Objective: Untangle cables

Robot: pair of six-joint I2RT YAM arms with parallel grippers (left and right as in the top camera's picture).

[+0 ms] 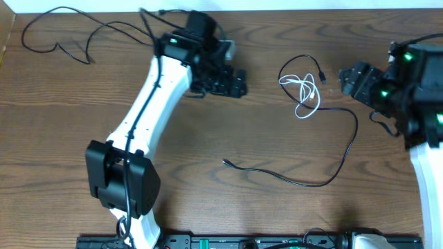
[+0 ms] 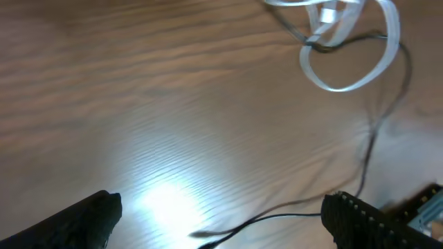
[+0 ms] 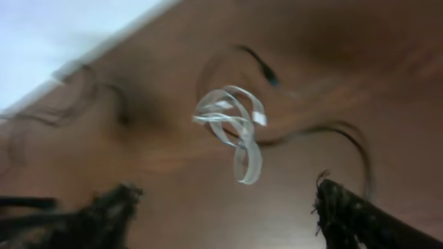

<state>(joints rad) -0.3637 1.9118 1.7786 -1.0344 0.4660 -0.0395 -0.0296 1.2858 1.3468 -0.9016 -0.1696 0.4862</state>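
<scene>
A short white cable [image 1: 305, 93] lies coiled at the table's middle right, tangled with a loop of a long black cable [image 1: 349, 142]. That cable trails down and left to a plug [image 1: 226, 162]. A second black cable [image 1: 61, 29] lies apart at the far left corner. My left gripper [image 1: 239, 81] is open and empty, left of the tangle. My right gripper [image 1: 344, 79] is open and empty, just right of it. The left wrist view shows the white loop [image 2: 346, 48], the black cable [image 2: 370, 142] and open jaws [image 2: 221, 221]. The right wrist view shows the white coil [image 3: 232, 128] ahead of open jaws [image 3: 225, 214].
The table's far edge [image 1: 277, 8] runs along the top, and the left edge is near the second black cable. My left arm [image 1: 149, 111] stretches diagonally over the left half. A black rail [image 1: 228, 242] lines the front edge.
</scene>
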